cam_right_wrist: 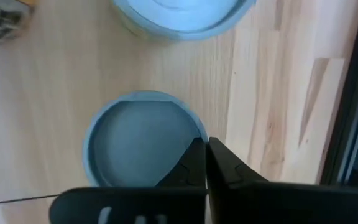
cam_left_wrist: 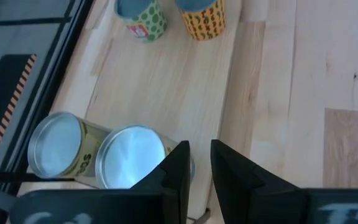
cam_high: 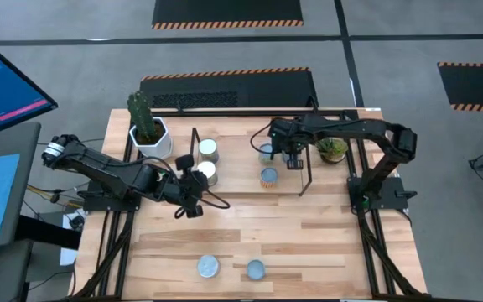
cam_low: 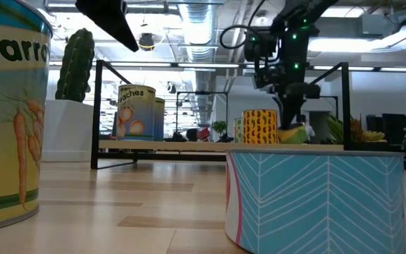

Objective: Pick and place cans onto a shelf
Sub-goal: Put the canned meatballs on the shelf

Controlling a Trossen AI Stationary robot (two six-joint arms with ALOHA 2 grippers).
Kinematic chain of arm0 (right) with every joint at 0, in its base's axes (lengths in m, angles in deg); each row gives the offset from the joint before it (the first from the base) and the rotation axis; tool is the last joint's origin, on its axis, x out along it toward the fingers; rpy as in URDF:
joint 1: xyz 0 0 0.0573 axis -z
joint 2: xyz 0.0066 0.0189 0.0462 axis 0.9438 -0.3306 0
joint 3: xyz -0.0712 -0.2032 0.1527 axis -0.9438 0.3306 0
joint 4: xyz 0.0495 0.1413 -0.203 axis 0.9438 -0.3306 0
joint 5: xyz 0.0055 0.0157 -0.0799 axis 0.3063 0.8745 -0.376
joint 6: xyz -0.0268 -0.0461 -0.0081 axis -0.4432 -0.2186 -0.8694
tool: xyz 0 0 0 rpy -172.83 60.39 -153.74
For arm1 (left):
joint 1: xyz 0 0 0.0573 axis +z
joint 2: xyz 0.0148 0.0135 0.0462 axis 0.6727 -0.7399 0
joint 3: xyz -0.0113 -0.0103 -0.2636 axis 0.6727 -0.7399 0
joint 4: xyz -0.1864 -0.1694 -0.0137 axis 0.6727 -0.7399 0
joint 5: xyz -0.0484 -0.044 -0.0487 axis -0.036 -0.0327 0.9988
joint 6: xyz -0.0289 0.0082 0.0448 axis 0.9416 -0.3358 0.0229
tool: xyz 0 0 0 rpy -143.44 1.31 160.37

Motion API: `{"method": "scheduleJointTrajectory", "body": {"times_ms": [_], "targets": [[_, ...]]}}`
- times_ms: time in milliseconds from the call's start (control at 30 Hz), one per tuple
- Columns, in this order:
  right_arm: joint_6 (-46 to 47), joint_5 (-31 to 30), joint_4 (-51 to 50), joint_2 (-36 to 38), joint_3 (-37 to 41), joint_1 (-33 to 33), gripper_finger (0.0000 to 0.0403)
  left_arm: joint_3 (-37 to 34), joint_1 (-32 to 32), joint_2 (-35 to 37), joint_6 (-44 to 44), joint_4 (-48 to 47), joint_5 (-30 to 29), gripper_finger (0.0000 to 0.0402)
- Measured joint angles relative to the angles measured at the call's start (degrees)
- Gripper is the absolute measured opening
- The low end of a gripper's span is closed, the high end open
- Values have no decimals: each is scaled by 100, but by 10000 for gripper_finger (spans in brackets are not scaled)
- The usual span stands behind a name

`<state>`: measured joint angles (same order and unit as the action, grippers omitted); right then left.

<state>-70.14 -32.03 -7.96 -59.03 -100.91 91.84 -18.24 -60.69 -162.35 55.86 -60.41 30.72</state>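
The shelf [cam_high: 304, 172] is a light wooden board on thin black rod legs in the far part of the table. On it stand two silvery-topped cans [cam_high: 207, 161] at its left end and two teal-topped cans [cam_high: 267, 164] farther right. Two more cans [cam_high: 231, 268] stand near the table's near edge and fill the low view's foreground [cam_low: 316, 197]. My left gripper [cam_high: 198, 191] hovers just near of the silvery cans [cam_left_wrist: 132, 155], its fingers a narrow gap apart and empty. My right gripper [cam_high: 293, 159] is shut on the rim of a third teal-topped can, pointing down beside the teal cans, with a teal top [cam_right_wrist: 145, 140] beyond its fingertips.
A white faceted pot with a cactus [cam_high: 149, 126] stands at the far left, beside the shelf's left end. A small spiky green plant [cam_high: 332, 149] stands right of the shelf. Bare wood [cam_high: 292, 226] lies between the shelf and the two near cans.
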Motion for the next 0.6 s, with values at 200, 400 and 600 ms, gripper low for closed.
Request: {"method": "scheduleJointTrajectory", "body": {"times_ms": [200, 400, 600], "targets": [[-97, 0, 278, -56, 16, 80, 15, 0, 1, 0, -181, 136, 2, 52], [-94, 1, 283, -50, 14, 104, 18, 0, 2, 0, -184, 142, 2, 52], [50, -2, 261, -52, 14, 108, 37, 0, 0, -1, -184, 142, 4, 52]]}}
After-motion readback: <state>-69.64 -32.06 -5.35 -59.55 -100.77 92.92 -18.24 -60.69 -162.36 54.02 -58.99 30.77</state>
